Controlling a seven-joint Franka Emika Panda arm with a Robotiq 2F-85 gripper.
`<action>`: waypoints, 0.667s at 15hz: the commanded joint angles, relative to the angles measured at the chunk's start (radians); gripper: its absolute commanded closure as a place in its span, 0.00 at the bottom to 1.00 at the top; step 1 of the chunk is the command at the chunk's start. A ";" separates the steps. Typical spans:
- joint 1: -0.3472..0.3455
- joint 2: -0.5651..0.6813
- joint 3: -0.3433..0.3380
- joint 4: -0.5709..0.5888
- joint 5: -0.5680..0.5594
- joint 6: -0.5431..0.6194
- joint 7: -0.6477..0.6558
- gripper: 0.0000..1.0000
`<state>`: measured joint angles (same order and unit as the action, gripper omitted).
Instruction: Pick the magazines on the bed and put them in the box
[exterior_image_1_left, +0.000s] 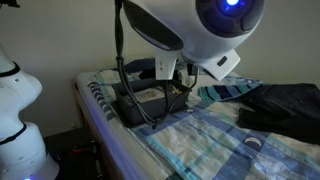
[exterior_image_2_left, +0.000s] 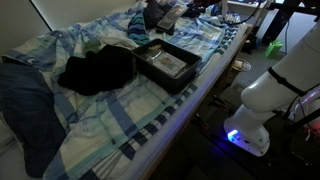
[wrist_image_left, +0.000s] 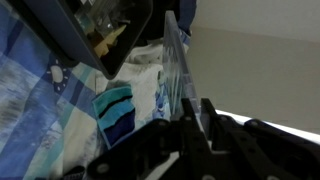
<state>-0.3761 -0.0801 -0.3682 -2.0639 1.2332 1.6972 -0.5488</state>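
Claw (wrist_image_left: 190, 116): the fingers are pinching together on a thin flat clear plastic panel (wrist_image_left: 175, 65), which is standing edge-on and rising from between them in the wrist view. Its face is turning away from the camera, so any print is not readable. The checked sheet of the bed (wrist_image_left: 40, 110) is showing behind and beside the held panel.

Writing: none is coming through legibly in any view, as everything is too blurred or too small.

Containers: the box (exterior_image_2_left: 166, 83) is sitting on the bed (exterior_image_2_left: 120, 125) near the striped edge in an exterior view. It is dark with low walls and is lying flat. A flat greyish booklet (exterior_image_2_left: 165, 62) is lying inside it and filling most of the floor; its cover is not resolving. The box (exterior_image_1_left: 128, 106) is also showing behind the arm's cables.

Other: a dark cloth bundle (exterior_image_2_left: 95, 70) is lying just beside the box and is visible in both exterior views (exterior_image_1_left: 285, 105). The white robot base (exterior_image_2_left: 265, 95) is standing off the bed's edge.
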 joint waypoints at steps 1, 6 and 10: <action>0.024 -0.061 0.015 -0.071 -0.058 -0.034 -0.022 0.96; 0.053 -0.045 0.025 -0.087 -0.111 -0.126 -0.026 0.96; 0.070 -0.022 0.034 -0.092 -0.160 -0.165 -0.027 0.96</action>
<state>-0.3105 -0.1071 -0.3431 -2.1480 1.1090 1.5638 -0.5652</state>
